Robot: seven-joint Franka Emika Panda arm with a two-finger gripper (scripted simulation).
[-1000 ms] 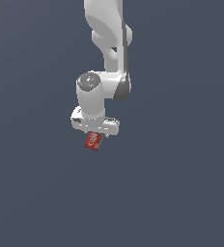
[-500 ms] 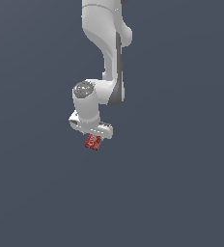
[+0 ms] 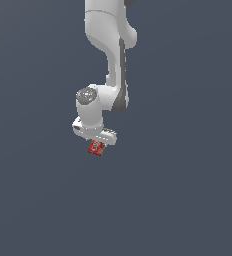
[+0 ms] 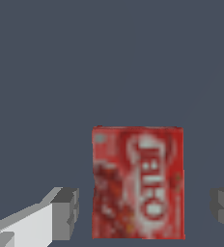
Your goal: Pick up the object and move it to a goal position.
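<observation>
White end effector (image 3: 96,141) sits directly over the red box (image 3: 95,148), fingers (image 4: 65,212) spread with gaps either side of box (image 4: 138,182), not gripping

White rounded arm (image 3: 110,30) w/ dark grey joint seams; tool (image 4: 143,207) fingers (image 4: 65,212) grey-tipped.
</observation>
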